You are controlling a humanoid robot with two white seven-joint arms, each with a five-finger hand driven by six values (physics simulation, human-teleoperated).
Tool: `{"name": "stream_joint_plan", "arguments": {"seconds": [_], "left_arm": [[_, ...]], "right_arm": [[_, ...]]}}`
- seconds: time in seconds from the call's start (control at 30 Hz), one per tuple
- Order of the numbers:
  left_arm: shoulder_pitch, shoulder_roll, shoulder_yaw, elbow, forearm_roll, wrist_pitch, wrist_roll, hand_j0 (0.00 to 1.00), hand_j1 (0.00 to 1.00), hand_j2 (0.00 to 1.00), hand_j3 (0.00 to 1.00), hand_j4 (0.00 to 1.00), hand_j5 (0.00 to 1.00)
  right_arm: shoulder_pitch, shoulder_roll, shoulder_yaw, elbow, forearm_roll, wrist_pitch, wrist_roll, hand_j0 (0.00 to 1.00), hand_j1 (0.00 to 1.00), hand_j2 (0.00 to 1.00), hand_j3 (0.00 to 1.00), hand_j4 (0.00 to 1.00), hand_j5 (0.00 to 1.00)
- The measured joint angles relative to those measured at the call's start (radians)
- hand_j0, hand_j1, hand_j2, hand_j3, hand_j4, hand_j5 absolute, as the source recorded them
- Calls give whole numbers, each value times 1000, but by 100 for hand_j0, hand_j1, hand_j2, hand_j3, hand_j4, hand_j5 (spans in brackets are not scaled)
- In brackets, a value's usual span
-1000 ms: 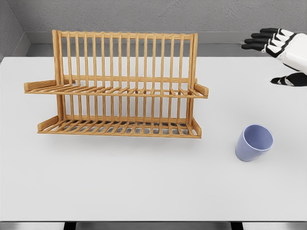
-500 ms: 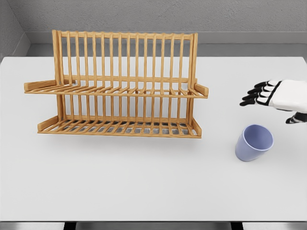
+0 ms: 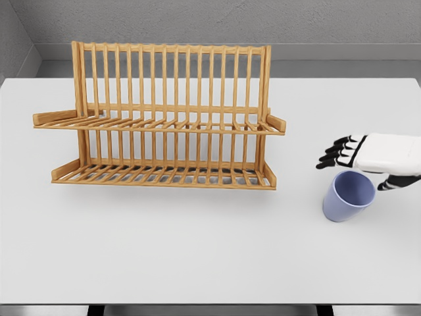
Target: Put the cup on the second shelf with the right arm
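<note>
Cup upright, mouth up, right robot hand (image 3: 368,158) above, fingers spread

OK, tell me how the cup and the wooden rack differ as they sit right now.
The cup is small, lavender and solid-walled; the wooden rack is far larger, tan and built of open slats. The cup stands upright, its mouth facing up, and the rack stands upright too. The right robot hand hovers open over the cup; nothing is near the rack. Both rest on the white table.
</note>
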Motion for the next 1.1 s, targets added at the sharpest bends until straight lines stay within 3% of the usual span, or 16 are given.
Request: {"name": "stream_joint_plan", "arguments": {"seconds": [0.83, 0.87, 0.9, 0.97, 1.1], "left_arm": [[0, 0, -1, 0, 0, 0, 0, 100, 100, 100, 100, 100, 100], [0, 0, -1, 0, 0, 0, 0, 100, 100, 100, 100, 100, 100], [0, 0, 0, 0, 0, 0, 0, 100, 100, 100, 100, 100, 100], [0, 0, -1, 0, 0, 0, 0, 100, 100, 100, 100, 100, 100], [2, 0, -1, 0, 0, 0, 0, 100, 100, 100, 100, 100, 100]], "right_arm": [[20, 5, 71, 18, 15, 0, 0, 100, 100, 100, 100, 100, 100], [20, 6, 73, 18, 14, 1, 0, 98, 98, 98, 98, 98, 98], [20, 6, 74, 18, 13, 1, -1, 81, 81, 81, 81, 81, 81], [18, 6, 75, 18, 9, 4, -3, 68, 68, 68, 68, 68, 68], [12, 5, 76, 19, 10, 3, -3, 68, 68, 68, 68, 68, 68]]}}
